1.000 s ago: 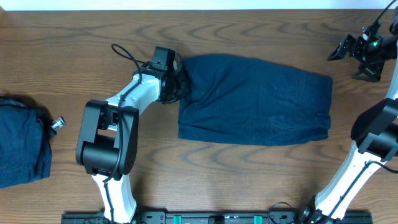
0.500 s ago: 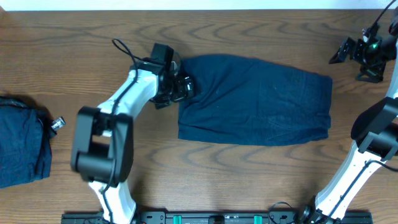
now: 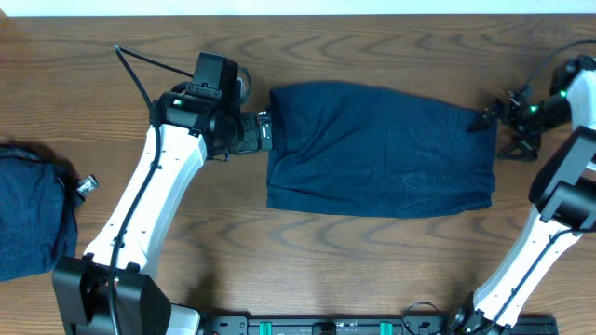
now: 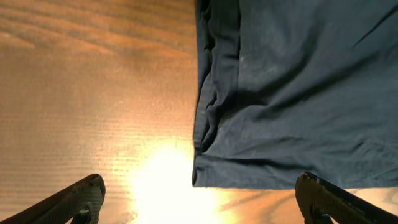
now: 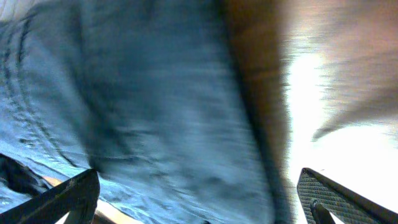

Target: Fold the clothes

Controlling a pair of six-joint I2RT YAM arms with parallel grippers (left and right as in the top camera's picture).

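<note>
Where the wooden table [image 3: 372,270] fills the overhead view, the centre garment [image 3: 382,149] lies flat on it: dark navy, a wide rectangle, with soft creases along its left edge in the left wrist view. The bundled garment [image 3: 33,214], the same navy, sits rumpled at the far left edge of the table, well apart from the first. The left gripper [image 3: 264,131] is just beside the centre garment's upper left corner, jaws spread wide and holding nothing; bare wood and the cloth edge show between its fingertips. The right gripper [image 3: 498,133] is at the garment's upper right corner, jaws also spread; its wrist view is blurred, with cloth below. A small silver knob [image 3: 86,185] lies just beside the bundled garment.
</note>
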